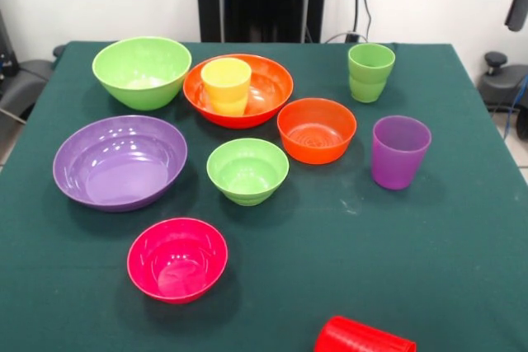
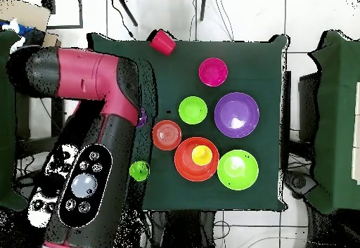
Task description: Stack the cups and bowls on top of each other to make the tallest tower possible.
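The hand shows in neither view, so I cannot tell whether it is released or clenched, and nothing can be placed relative to it. Only the red and black arm point(image 2: 105, 126) is visible from overhead, folded over one side of the green surface point(image 1: 429, 253).

Left to right in the front view:
- The large purple bowl point(image 1: 120, 162) sits upright, with the large lime green bowl point(image 1: 142, 72) behind it.
- The small magenta-pink bowl point(image 1: 176, 259) stands alone toward the near edge.
- The yellow cup point(image 1: 225, 86) stands upright inside the large orange bowl point(image 1: 268, 88). This is the only stacking so far.
- The small lime green bowl point(image 1: 247, 171) and the small orange bowl point(image 1: 316, 130) are near each other but apart.
- The red cup point(image 1: 363, 337) appears to lie on its side at the near edge.
- The light green cup point(image 1: 370, 72) and the purple cup point(image 1: 400, 152) stand upright on the right, well apart.

The tower looks barely begun, and the step in hand is probably choosing the next piece.

The next move calls for bringing the hand over one loose piece, likely a bowl for a broad base or a cup to nest on the yellow one. It should grip the rim squarely, since glossy plastic may slip.
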`<state>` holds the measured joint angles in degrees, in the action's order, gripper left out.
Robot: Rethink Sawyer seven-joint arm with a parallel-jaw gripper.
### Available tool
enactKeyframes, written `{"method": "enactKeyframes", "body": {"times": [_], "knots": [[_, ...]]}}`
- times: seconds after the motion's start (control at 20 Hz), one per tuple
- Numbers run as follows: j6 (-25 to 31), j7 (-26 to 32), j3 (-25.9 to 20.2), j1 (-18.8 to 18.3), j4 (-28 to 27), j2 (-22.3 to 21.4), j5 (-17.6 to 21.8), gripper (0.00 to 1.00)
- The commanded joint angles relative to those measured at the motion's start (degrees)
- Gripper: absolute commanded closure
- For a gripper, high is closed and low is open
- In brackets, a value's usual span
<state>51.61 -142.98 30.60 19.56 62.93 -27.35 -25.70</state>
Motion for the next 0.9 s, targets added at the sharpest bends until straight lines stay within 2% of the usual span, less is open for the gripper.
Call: {"method": "enactKeyframes", "body": {"times": [0.05,0.9], "knots": [[-4.4,11.3,-11.1,-0.2,14.3,-5.7,6.5,0.00],[-7.8,10.0,-16.5,-4.3,15.0,-6.2,12.9,0.00]]}}
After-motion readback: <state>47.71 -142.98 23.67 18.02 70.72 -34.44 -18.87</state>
